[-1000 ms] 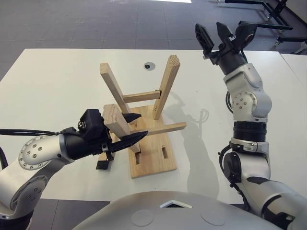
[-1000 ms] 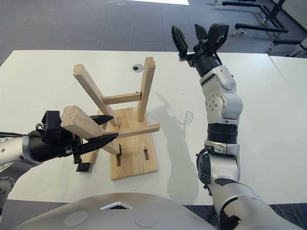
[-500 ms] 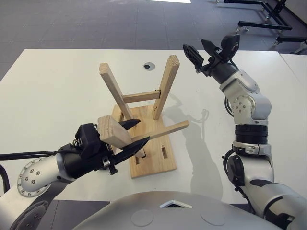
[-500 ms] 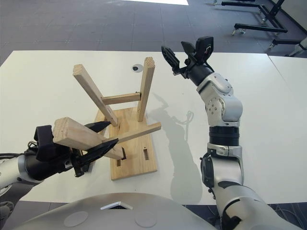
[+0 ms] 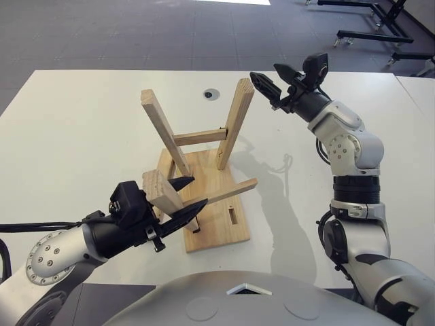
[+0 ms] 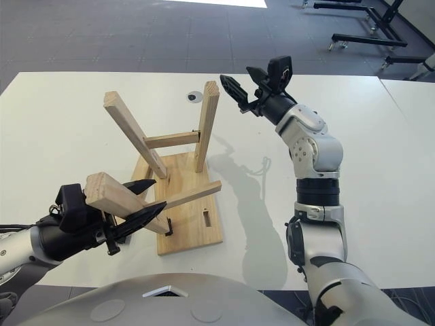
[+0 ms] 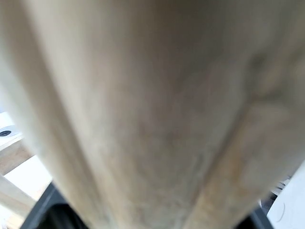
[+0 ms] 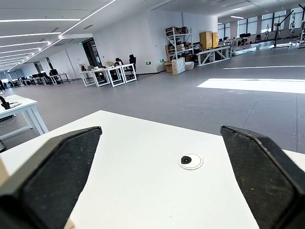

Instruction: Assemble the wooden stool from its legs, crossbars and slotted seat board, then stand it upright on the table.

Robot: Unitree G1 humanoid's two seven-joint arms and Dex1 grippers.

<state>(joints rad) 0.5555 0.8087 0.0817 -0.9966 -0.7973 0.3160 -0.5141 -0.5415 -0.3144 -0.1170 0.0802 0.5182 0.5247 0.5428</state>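
Seat board (image 5: pixel 221 224) lies flat mid-surface (image 5: pixel 81 122). Left leg (image 5: pixel 163 132) & right leg (image 5: pixel 234 122) stand on its far end, crossbar (image 5: pixel 199 137) btwn them. Third leg (image 5: pixel 162 191) w/ second crossbar (image 5: pixel 234 190) sits over board's near-left corner, in L gripper (image 5: pixel 197 191). R gripper (image 5: pixel 266 73) hangs just right of right leg's top. Round cap (image 5: pixel 212 94) on surface behind legs.

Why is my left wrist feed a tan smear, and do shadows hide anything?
Left wrist view: the held leg sits too close to the lens, out of focus. Left eye view: the right arm casts a soft shadow on the table beside the seat board.
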